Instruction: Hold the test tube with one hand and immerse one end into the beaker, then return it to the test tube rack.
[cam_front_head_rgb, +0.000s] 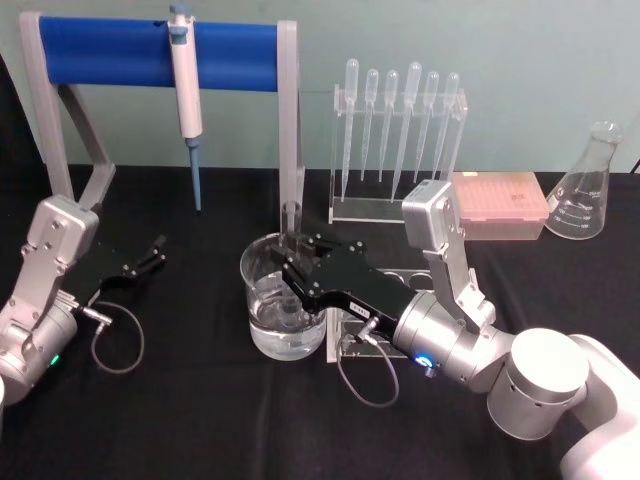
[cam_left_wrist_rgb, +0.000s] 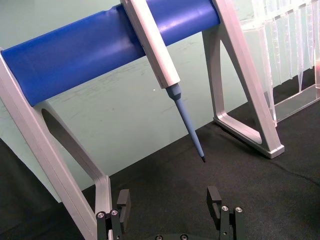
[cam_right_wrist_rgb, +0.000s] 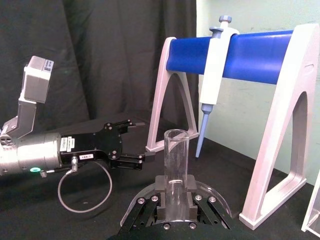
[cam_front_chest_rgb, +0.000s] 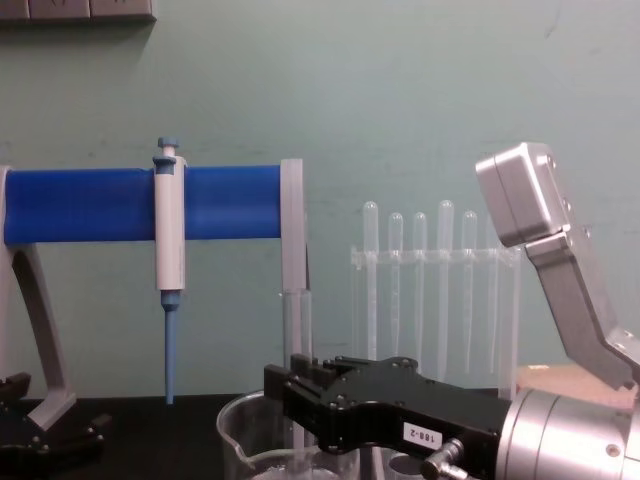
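Observation:
The test tube (cam_front_head_rgb: 291, 222) stands upright in my right gripper (cam_front_head_rgb: 297, 262), which is shut on it above the beaker (cam_front_head_rgb: 262, 300). Its open rim points up and its lower part reaches down inside the beaker, which holds clear liquid; how deep the tip sits I cannot tell. In the right wrist view the test tube (cam_right_wrist_rgb: 175, 155) rises between the black fingers (cam_right_wrist_rgb: 159, 186). From the chest the tube (cam_front_chest_rgb: 297, 325) shows over the beaker rim (cam_front_chest_rgb: 240, 430). My left gripper (cam_front_head_rgb: 152, 252) rests open and empty on the table at the left, seen also as left gripper (cam_left_wrist_rgb: 169, 199).
A blue-bar stand (cam_front_head_rgb: 150, 55) with a hanging pipettor (cam_front_head_rgb: 186, 95) is at the back left. Behind the beaker stands a rack of plastic pipettes (cam_front_head_rgb: 398, 140). A clear holed rack (cam_front_head_rgb: 400, 275) lies under my right arm. A pink tip box (cam_front_head_rgb: 500, 200) and a flask (cam_front_head_rgb: 590, 185) sit far right.

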